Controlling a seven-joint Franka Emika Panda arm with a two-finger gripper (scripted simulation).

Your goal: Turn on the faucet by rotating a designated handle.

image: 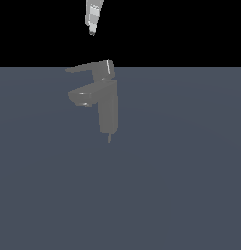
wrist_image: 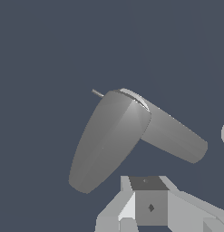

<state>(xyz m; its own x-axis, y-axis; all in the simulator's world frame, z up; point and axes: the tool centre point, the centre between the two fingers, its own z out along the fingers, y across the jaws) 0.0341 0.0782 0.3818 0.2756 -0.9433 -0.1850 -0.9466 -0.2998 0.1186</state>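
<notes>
One gripper point(image: 92, 32) cut off above faucet point(image: 106, 105), clear of handle point(image: 88, 68); jaws' state unreadable

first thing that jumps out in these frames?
The grey faucet, standing alone on the flat blue-grey floor, with its handle pointing to the exterior view's left above the spout. Next, the gripper hanging above the handle, apart from it.
</notes>
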